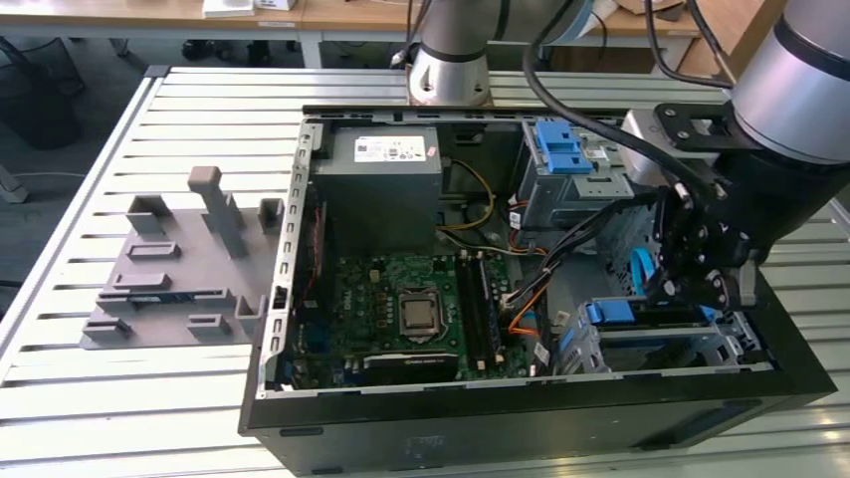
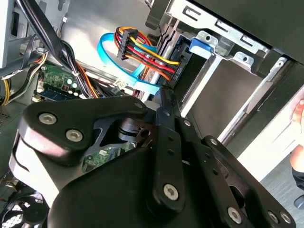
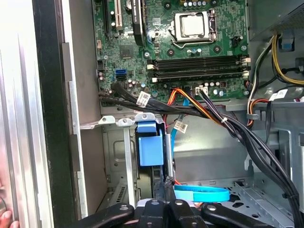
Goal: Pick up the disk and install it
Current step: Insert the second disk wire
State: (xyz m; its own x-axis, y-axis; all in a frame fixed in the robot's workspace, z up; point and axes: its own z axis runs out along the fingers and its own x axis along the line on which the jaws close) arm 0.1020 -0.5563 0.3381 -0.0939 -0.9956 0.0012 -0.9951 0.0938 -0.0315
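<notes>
The disk [image 1: 647, 312] sits edge-on in the metal drive cage [image 1: 664, 349] at the case's near corner, on the exterior view's right. Its blue carrier bracket [image 3: 149, 149] and silver edge [image 3: 169, 154] show in the first wrist view, with the bracket's blue tab [image 2: 199, 46] also in the second wrist view. My gripper [image 1: 694, 291] hangs directly over the cage. Its black fingers [image 3: 167, 186] are pressed together, shut, with their tips at the disk's exposed end. No object lies between them.
The open black case [image 1: 531, 418] holds a green motherboard [image 1: 412, 309], a grey power-supply box [image 1: 385, 164] and a second cage with a light-blue latch [image 1: 560, 149]. Cable bundles [image 3: 209, 116] and a light-blue ribbon cable [image 3: 202, 194] run close by. A grey fixture [image 1: 179, 269] lies on the table. A hand [image 3: 4, 219] rests at the case's outer side.
</notes>
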